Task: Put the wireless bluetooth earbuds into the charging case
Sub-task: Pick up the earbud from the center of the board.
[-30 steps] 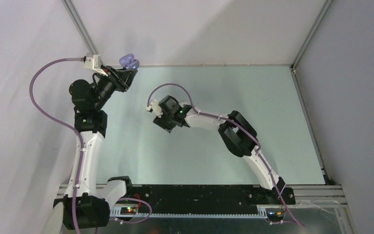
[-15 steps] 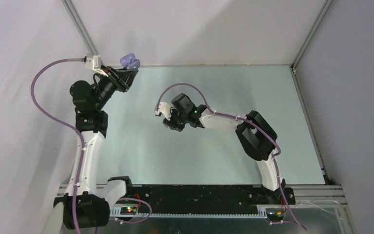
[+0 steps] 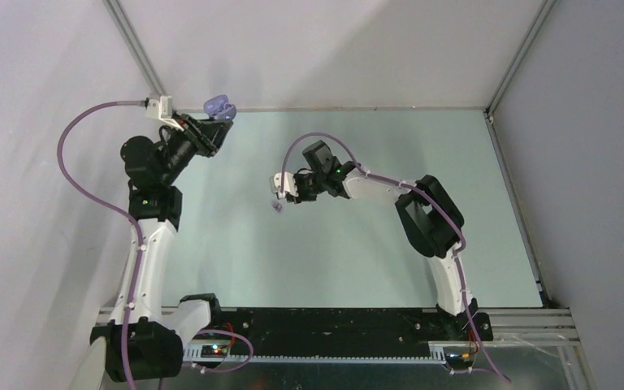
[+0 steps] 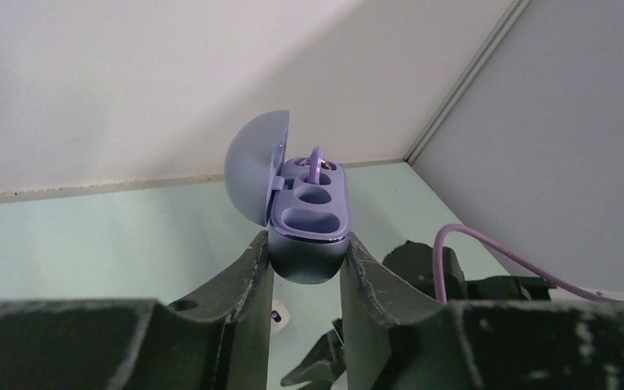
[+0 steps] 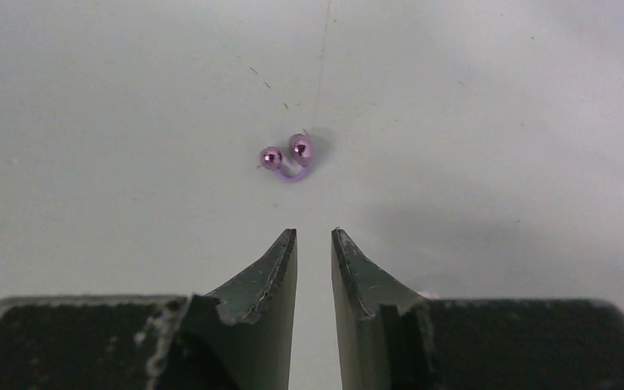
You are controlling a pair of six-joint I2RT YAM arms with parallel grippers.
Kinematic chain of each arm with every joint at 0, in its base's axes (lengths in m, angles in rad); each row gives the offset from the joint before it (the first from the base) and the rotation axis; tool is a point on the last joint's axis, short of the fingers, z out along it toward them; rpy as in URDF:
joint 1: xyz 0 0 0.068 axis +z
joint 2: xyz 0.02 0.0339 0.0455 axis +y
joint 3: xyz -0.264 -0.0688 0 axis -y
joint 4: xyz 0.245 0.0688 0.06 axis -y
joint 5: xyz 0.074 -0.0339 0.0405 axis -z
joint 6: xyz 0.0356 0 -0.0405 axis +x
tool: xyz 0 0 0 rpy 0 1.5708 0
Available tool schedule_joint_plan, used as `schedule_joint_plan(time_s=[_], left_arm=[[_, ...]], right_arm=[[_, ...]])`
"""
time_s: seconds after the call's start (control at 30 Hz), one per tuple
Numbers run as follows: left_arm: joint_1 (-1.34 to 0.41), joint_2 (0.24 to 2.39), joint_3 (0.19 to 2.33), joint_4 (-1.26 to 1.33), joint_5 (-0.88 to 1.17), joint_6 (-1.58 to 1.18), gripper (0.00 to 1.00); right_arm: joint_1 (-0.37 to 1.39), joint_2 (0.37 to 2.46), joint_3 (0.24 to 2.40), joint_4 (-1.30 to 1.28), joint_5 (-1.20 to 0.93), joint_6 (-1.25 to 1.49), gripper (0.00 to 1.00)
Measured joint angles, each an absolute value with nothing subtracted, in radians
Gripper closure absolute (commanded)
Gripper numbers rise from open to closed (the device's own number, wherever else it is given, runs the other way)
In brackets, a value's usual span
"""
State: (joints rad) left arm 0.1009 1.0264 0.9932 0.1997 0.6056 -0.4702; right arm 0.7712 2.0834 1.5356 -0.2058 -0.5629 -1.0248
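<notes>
Left pincer [image 4: 305, 244] pinching the open charging case [image 4: 313, 215] aloft, one earbud [image 4: 317, 162] sitting inside, right pincer [image 5: 314, 236] hovering barely parted and empty, near a loose purple earbud [image 5: 288, 156] lying on the worktop [image 5: 496, 122]

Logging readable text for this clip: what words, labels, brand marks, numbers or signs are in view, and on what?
No text can be read in any view.
case: no print shows on lid or shell.
purple earbud on the table: no marking.
white speck, low in the left wrist view: has a dark mark, too small to read.
right arm: only a green light, no lettering.
</notes>
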Motion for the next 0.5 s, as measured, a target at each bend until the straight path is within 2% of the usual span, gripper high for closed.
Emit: schedule_joint_plan(time_s=[0.5], left_arm=[[0.101,1.025,0.987,0.155,0.605,-0.435,1.0]], right_arm=[[0.786,2.29,1.758,-0.358,-0.638,-1.34,0.81]])
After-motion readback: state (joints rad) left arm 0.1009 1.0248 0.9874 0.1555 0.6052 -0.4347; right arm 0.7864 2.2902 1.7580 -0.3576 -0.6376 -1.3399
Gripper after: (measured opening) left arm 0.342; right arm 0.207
